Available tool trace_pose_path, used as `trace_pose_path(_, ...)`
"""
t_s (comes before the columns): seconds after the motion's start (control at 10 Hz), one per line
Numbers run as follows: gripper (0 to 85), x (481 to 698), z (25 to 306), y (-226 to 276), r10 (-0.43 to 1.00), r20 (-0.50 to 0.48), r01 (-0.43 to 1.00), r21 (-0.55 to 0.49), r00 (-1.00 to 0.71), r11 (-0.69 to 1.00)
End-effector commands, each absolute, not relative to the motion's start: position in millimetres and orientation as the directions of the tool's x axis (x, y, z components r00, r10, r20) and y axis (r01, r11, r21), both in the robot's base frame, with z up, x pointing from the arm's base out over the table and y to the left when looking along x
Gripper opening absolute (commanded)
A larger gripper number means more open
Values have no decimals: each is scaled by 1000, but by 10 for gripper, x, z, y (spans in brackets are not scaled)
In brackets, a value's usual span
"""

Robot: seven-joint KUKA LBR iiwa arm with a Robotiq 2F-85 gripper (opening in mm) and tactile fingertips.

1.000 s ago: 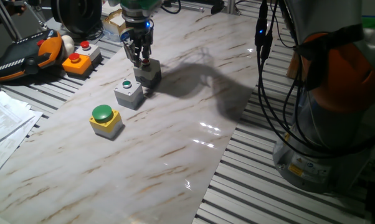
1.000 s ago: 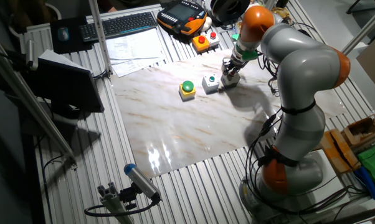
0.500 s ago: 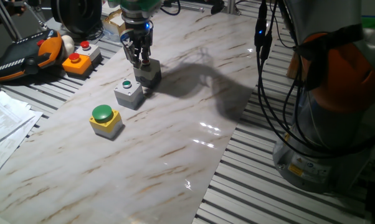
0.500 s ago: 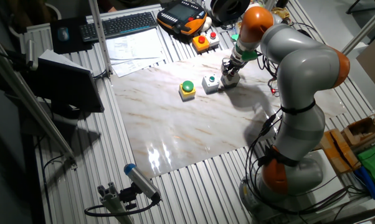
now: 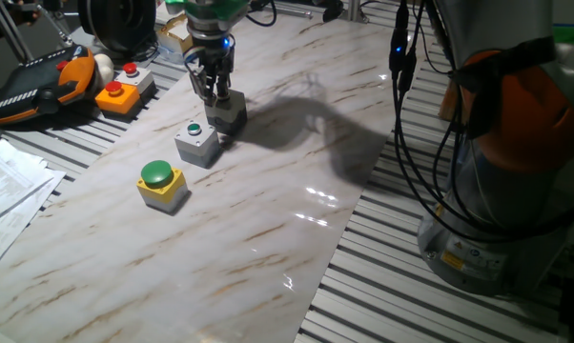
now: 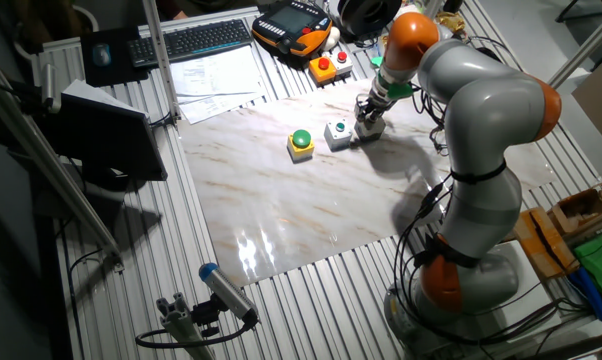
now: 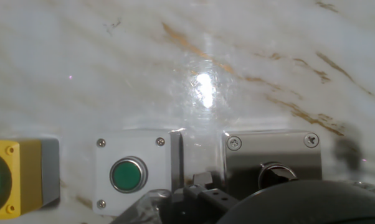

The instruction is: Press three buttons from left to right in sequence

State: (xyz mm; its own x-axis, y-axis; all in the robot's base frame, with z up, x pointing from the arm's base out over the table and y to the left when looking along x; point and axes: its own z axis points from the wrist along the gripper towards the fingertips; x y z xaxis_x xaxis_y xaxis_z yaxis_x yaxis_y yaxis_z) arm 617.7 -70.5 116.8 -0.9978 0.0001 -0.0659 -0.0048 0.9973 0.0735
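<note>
Three button boxes stand in a row on the marble board. The yellow box with the green dome button [image 5: 161, 181] [image 6: 300, 141] is leftmost, at the left edge of the hand view [image 7: 13, 180]. The grey box with the small green button [image 5: 197, 142] [image 6: 336, 132] [image 7: 134, 175] is in the middle. My gripper [image 5: 214, 92] [image 6: 368, 111] points down right over the grey box with the red button [image 5: 230, 113] [image 6: 367, 128] [image 7: 273, 155]. Its fingertips are at the box's top and cover most of the red button. The fingers are partly open.
An orange box with a red button [image 5: 115, 95] and a joined grey red-button box [image 5: 133, 74] sit at the back left by a teach pendant [image 5: 39, 86]. Papers [image 5: 10, 186] lie to the left. The robot base [image 5: 516, 181] and hanging cables [image 5: 411, 105] stand to the right.
</note>
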Motion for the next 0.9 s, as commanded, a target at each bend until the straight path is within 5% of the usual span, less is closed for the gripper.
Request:
trace_pose_path(0.0,510,6175,1167,-708,1,-63,-4,74,-998,997)
trace_pose_path(0.8,510,6177,1092,-708,9,-69,4,73,-998,997)
